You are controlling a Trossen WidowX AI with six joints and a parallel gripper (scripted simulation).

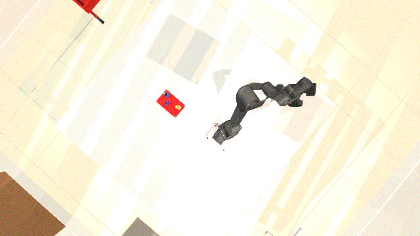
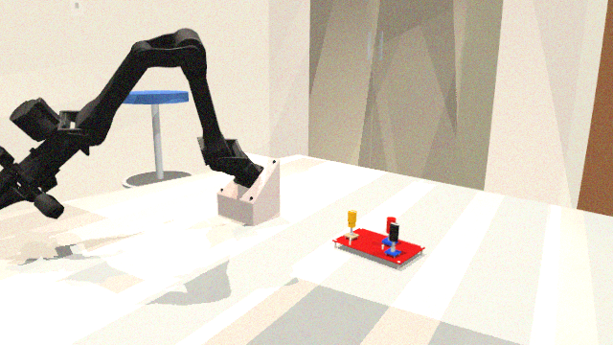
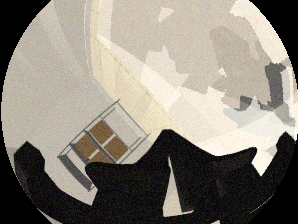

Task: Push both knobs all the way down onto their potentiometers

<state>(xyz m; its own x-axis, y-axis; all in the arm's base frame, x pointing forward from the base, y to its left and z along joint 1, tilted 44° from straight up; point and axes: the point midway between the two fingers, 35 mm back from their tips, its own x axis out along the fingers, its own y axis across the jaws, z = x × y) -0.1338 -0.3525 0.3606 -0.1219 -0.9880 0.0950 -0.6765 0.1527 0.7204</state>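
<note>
The red circuit board (image 1: 170,110) (image 2: 369,244) stands on short legs on the table. A yellow knob (image 1: 178,107) (image 2: 351,218) is upright at one end, with bare shaft between it and its pale potentiometer (image 2: 351,236). A black knob (image 2: 394,233) is upright at the other end, with grey shaft showing above its blue potentiometer (image 2: 393,252). A red knob (image 2: 391,224) stands behind the black one, which partly hides it; its gap cannot be judged. My gripper (image 3: 166,133) is shut and empty, far from the board; its fingers meet in the wrist view.
The arm's pale base mount (image 2: 265,206) stands on the table between the arm and the board. A blue round stool (image 2: 155,97) is behind the arm. A red object (image 1: 86,4) and a brown block (image 1: 26,203) lie beyond the table in the top view.
</note>
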